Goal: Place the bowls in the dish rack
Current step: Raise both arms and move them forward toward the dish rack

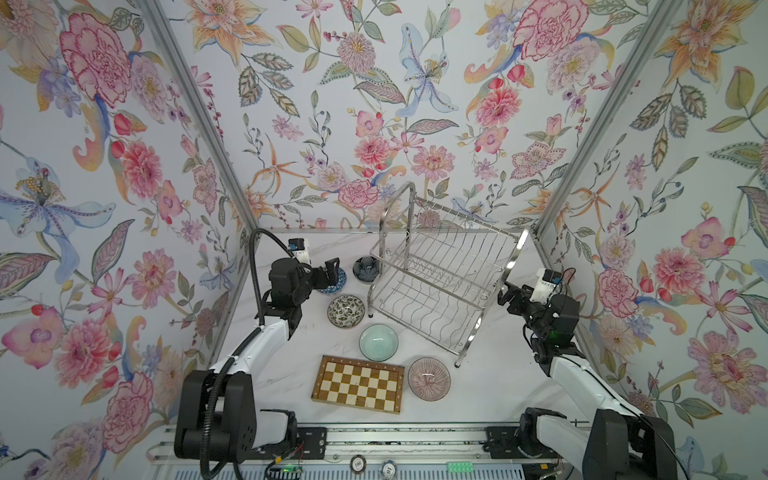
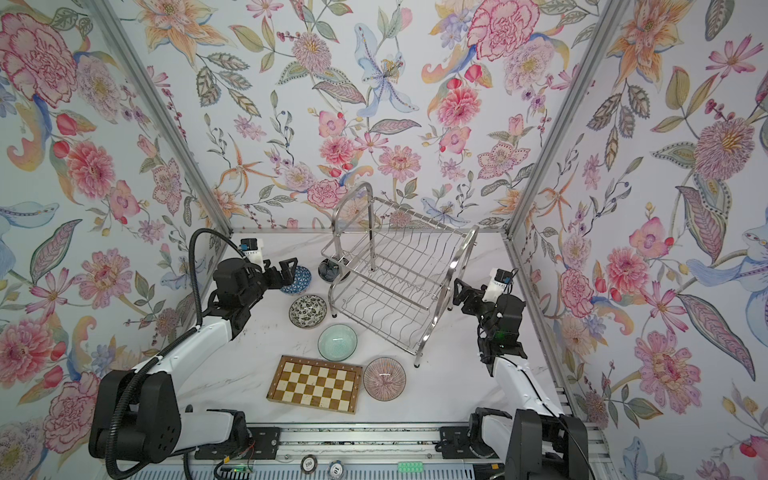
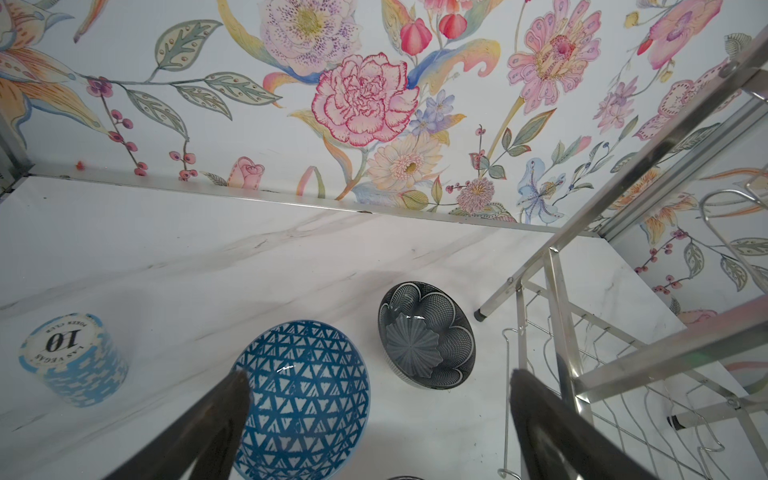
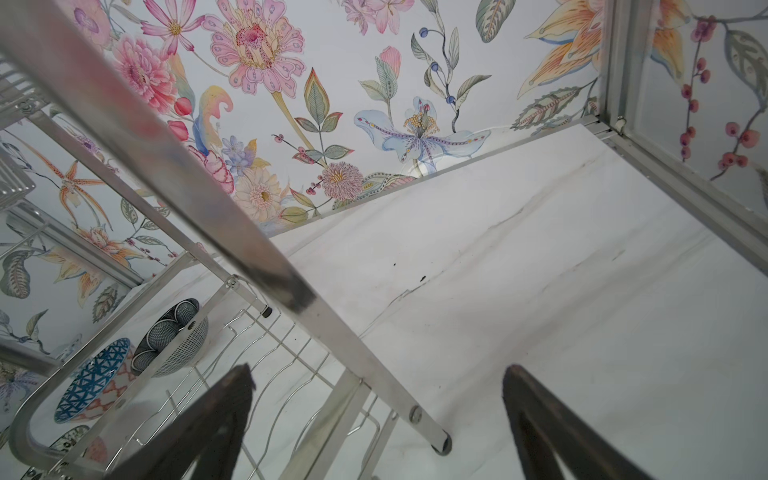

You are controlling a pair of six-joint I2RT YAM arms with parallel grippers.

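Five bowls were counted, all on the tabletop (image 1: 291, 374) left and in front of the one rack (image 1: 411, 216): blue bowl (image 3: 305, 399), navy bowl (image 1: 365, 268), floral bowl (image 1: 345, 311), green bowl (image 1: 378, 342), pink bowl (image 1: 429, 378). One board (image 1: 358, 384) was laid beside the pink bowl. The left jaws were spread wide over the blue bowl, the right jaws wide beside the rack; nothing was gripped.

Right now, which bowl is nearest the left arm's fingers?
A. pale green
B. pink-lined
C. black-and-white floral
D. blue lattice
D: the open left fingers frame the blue bowl in the left wrist view, and in both top views they overlap it.
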